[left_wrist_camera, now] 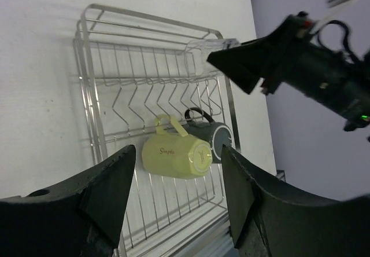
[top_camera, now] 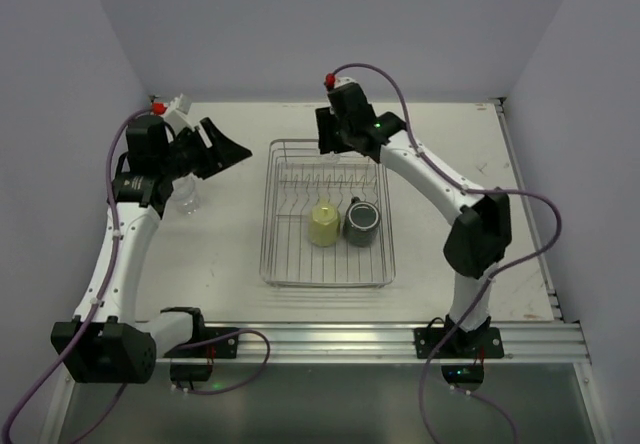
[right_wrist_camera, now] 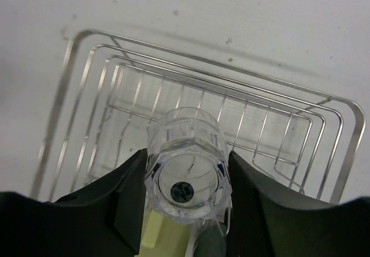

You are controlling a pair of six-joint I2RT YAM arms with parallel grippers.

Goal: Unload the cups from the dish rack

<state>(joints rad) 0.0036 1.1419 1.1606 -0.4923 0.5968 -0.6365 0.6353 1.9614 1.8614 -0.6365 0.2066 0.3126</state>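
The silver wire dish rack (top_camera: 327, 284) stands mid-table. A pale yellow cup (top_camera: 323, 224) and a dark grey mug (top_camera: 361, 222) lie in it side by side. My right gripper (top_camera: 333, 141) is shut on a clear tumbler (right_wrist_camera: 186, 170) above the rack's far end. That tumbler also shows in the left wrist view (left_wrist_camera: 202, 44). My left gripper (top_camera: 225, 152) is open and empty, raised left of the rack. In the left wrist view (left_wrist_camera: 179, 193) it faces the yellow cup (left_wrist_camera: 176, 153) and the mug (left_wrist_camera: 217, 138). Another clear tumbler (top_camera: 186, 196) stands on the table beside the left arm.
The rack's upright prongs (left_wrist_camera: 150, 92) run across its middle, behind the two cups. White walls close in the table at the back and both sides. An aluminium rail (top_camera: 330, 339) runs along the near edge.
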